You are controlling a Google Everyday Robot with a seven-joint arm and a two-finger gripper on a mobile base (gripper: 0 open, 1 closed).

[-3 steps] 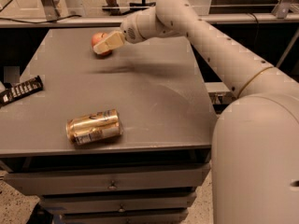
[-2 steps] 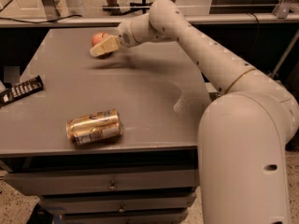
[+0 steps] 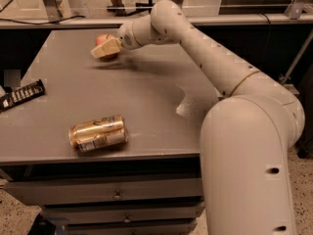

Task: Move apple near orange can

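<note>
The red-orange apple (image 3: 101, 38) sits near the back edge of the grey table (image 3: 146, 97), a little left of centre. My gripper (image 3: 105, 48) is right at the apple, with its pale tip across the apple's front and hiding the lower half. The gold-orange can (image 3: 98, 132) lies on its side near the table's front edge, well apart from the apple and the gripper. My arm (image 3: 205, 58) reaches in from the right over the table's back half.
A dark flat snack bar wrapper (image 3: 22, 94) lies at the table's left edge. My robot's white body (image 3: 249, 165) stands against the table's right front corner. Drawers (image 3: 117, 195) sit below the tabletop. A counter edge (image 3: 73, 22) runs behind the table.
My arm's elbow has swung left and closer to the camera. The gripper stays at the apple, which has hardly shifted. The can and wrapper have not moved.
</note>
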